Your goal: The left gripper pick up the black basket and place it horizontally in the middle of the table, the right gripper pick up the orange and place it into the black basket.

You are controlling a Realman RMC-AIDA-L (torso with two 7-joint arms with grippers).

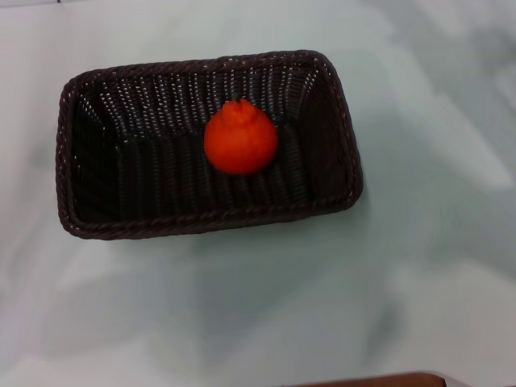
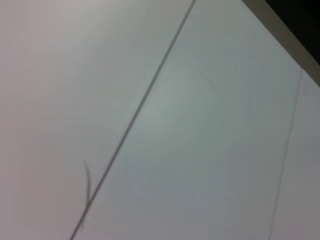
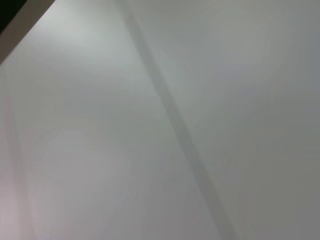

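The black basket (image 1: 89, 153) lies lengthwise across the middle of the white table (image 1: 419, 266) in the head view. The orange (image 1: 240, 139) rests inside the basket, a little right of its centre, with its pointed top facing the far side. Neither gripper shows in the head view. The left wrist view and the right wrist view show only a pale wall or ceiling; no fingers, basket or orange appear in them.
A thin dark seam line (image 2: 135, 115) crosses the pale wall or ceiling in the left wrist view, and a dark edge (image 2: 295, 25) shows at a corner. A brown edge (image 1: 379, 380) shows at the table's near side in the head view.
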